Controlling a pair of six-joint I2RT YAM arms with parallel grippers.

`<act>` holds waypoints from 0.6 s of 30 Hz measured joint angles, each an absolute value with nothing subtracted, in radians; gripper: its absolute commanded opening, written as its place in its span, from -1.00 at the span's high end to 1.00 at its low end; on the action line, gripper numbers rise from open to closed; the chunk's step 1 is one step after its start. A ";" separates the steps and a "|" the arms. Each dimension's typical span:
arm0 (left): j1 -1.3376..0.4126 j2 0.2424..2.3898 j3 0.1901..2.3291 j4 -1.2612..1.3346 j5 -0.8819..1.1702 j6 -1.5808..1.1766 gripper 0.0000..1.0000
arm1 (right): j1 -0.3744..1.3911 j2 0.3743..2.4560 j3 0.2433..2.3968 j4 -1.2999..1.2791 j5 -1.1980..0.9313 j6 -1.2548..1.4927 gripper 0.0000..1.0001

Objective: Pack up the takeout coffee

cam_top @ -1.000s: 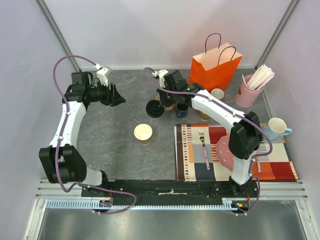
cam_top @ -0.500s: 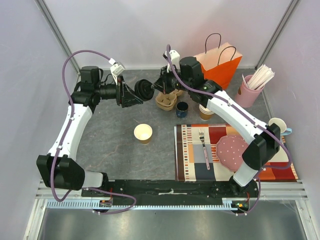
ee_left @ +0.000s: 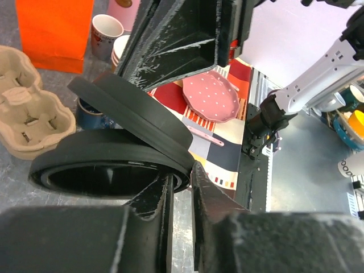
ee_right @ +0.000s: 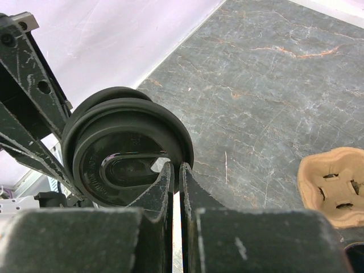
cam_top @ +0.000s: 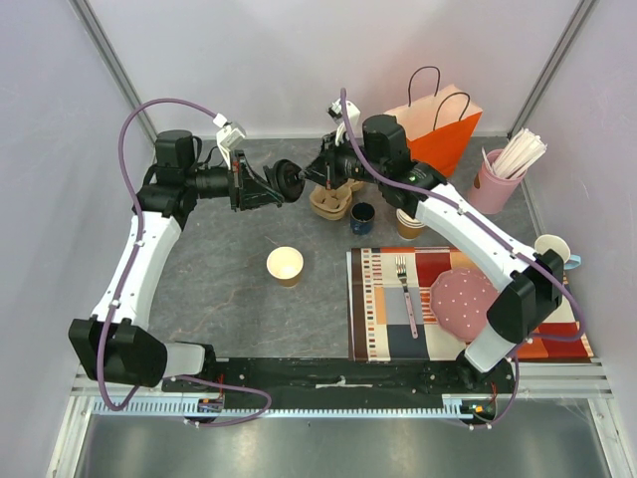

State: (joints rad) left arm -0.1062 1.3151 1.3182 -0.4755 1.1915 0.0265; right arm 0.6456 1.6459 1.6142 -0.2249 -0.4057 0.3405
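While aloft, lid (ee_right: 122, 139) in right pincer (ee_right: 176, 169)

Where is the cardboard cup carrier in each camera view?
Top external: cup carrier, back middle of the table, left of the orange bag.
Left wrist: cup carrier at the left edge.
Right wrist: cup carrier at the lower right edge.
Shared landmark: the black lids, in all three views.
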 measured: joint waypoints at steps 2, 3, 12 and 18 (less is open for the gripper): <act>-0.107 1.314 1.319 -0.477 1.204 0.027 0.88 | 0.646 1.646 1.614 -0.225 -0.410 0.340 1.00; -0.107 1.313 1.319 -0.477 1.208 0.027 0.89 | 0.645 1.646 1.614 -0.224 -0.411 0.339 1.00; -0.107 1.314 1.320 -0.493 1.196 0.033 0.96 | 0.633 1.641 1.604 -0.221 -0.400 0.335 1.00; -0.106 1.314 1.319 -0.500 1.146 0.050 0.95 | 0.601 1.635 1.574 -0.223 -0.347 0.336 1.00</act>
State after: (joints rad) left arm -0.1062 1.3136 1.3193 -0.4995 1.1461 0.0498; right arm 0.6006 1.6352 1.5742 -0.2234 -0.3470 0.3363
